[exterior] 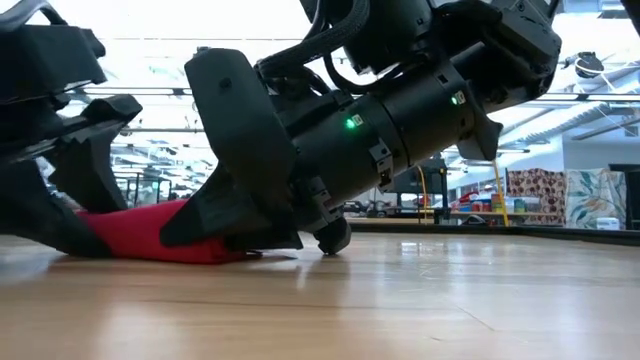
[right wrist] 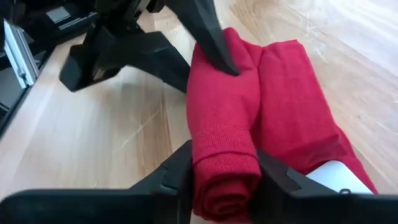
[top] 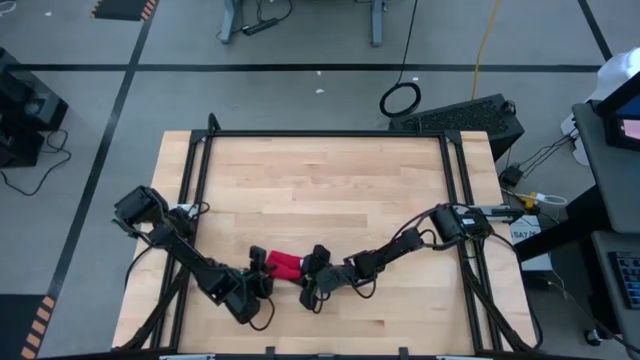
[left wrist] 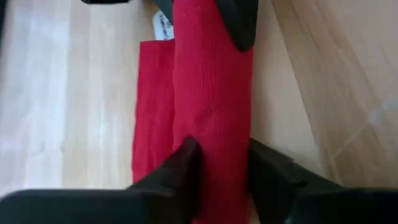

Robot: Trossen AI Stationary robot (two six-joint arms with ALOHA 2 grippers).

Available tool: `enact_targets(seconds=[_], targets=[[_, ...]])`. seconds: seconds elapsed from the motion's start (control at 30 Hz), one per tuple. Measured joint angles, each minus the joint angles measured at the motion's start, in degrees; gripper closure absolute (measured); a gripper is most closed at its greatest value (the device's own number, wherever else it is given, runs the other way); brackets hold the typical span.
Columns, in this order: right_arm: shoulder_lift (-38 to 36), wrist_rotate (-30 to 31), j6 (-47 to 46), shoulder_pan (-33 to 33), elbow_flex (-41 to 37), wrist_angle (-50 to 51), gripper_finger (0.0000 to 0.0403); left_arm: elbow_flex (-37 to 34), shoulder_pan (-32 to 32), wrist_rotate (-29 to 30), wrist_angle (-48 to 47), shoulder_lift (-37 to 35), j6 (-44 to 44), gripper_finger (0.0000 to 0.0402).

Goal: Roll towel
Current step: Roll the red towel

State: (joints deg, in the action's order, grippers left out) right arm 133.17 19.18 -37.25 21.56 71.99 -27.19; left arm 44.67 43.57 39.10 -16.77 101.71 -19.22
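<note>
The red towel (top: 285,264) lies near the middle of the table's near half. Most of it is wound into a thick roll (right wrist: 224,118). A flat flap (right wrist: 298,106) with a small white tag (right wrist: 339,178) lies on the wood beside the roll. My left gripper (top: 262,262) is at the roll's left end and my right gripper (top: 312,268) at its right end. Each has its two fingers closed against the roll's sides. My left gripper pinches the roll's left end (left wrist: 214,158) between its two fingers, one on each side. The fingers slant down from the table's near left and lie along the roll. The roll rests on the table and on its own flap. My right gripper pinches the roll's right end (right wrist: 224,168) between its two fingers, and the spiral end face shows between them. The fingers slant down from the table's right and lie along the roll. The roll lies on the table, with the flap (right wrist: 311,143) flat beside it.
A black frame (top: 320,133) rims the wooden table, with bare wood (top: 320,190) on the far half. The two arms meet at the towel, their fingers a short way apart. Cables and a dark case (top: 470,115) lie on the floor beyond the far edge.
</note>
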Motion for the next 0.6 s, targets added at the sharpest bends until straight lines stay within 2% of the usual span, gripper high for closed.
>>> enact_targets(seconds=[0.17,0.33,0.43,0.6], targets=[[-1.4,4.1,8.4,1.6,-0.1,2.0,0.0244,0.0,-1.2,-2.7,0.3,0.0,0.0,0.0356],[-3.7,13.2,20.3,4.9,-0.3,7.3,0.0162,0.1,-2.2,-4.1,0.2,0.1,0.1,0.0357],[-5.5,17.3,23.1,7.0,-0.4,11.4,0.0123,0.0,-3.2,-6.2,0.1,0.0,0.2,0.0346],[-5.8,20.0,27.4,9.4,-0.4,9.3,0.0103,-0.1,-5.4,-11.9,0.0,-1.9,3.1,0.0331]])
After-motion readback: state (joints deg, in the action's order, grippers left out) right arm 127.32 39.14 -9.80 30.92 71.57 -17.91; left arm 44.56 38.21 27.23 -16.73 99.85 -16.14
